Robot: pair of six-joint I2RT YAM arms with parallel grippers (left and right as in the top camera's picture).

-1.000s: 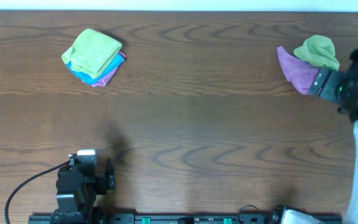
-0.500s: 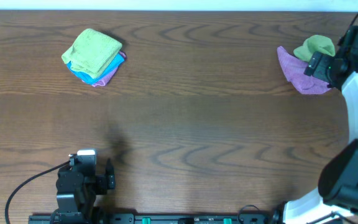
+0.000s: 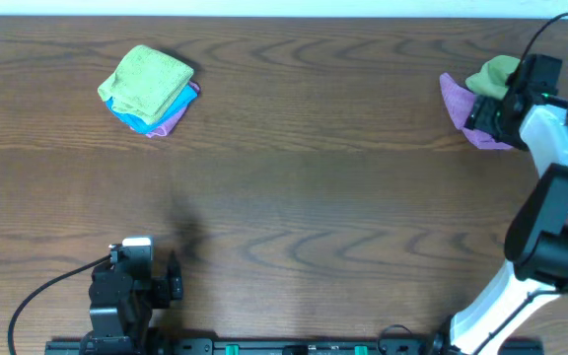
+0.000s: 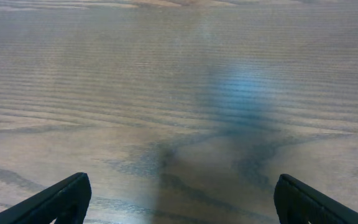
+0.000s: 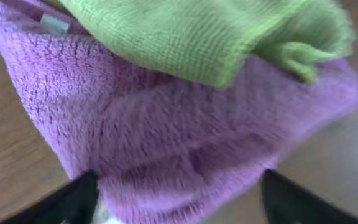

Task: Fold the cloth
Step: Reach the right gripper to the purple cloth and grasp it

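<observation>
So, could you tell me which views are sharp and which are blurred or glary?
Overhead view: sharp and evenly lit, with a faint shadow on the table. Left wrist view: soft focus, with a bluish glare patch on the wood. Right wrist view: the purple cloth and green cloth are blurred.
</observation>
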